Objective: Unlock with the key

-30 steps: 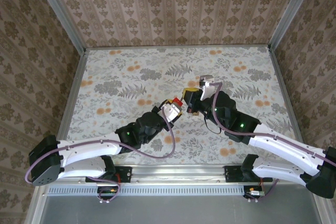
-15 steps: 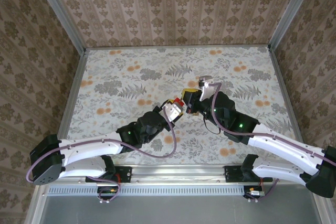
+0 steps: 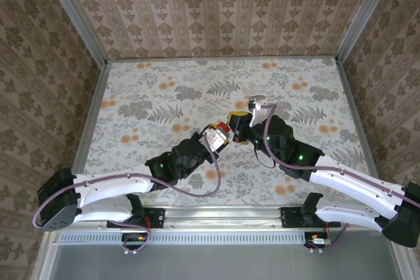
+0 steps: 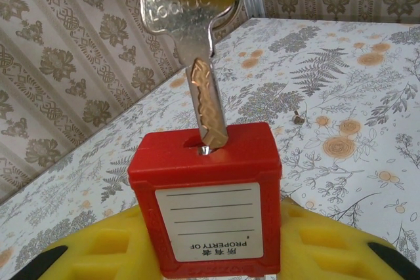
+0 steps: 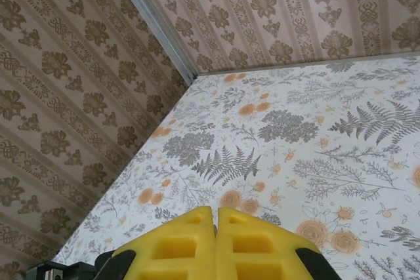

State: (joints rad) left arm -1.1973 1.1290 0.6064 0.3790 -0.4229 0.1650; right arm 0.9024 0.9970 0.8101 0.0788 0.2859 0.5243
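At the bottom of the left wrist view, a red padlock [image 4: 205,181] is clamped between the yellow pads of the left gripper [image 4: 207,257]. A key [image 4: 200,77] is seated blade-down in the slot on its top. The key's silvery head is pinched at the upper edge by the right gripper [image 3: 235,121]. In the right wrist view those pads [image 5: 177,247] are closed to a thin seam, with the floral table [image 5: 341,162] beyond. From above, both grippers are seen meeting at mid-frame.

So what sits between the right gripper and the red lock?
The key: silvery head pinched in the right gripper, brassy blade running down into the top of the red lock, which the left gripper holds. Seen in the left wrist view.
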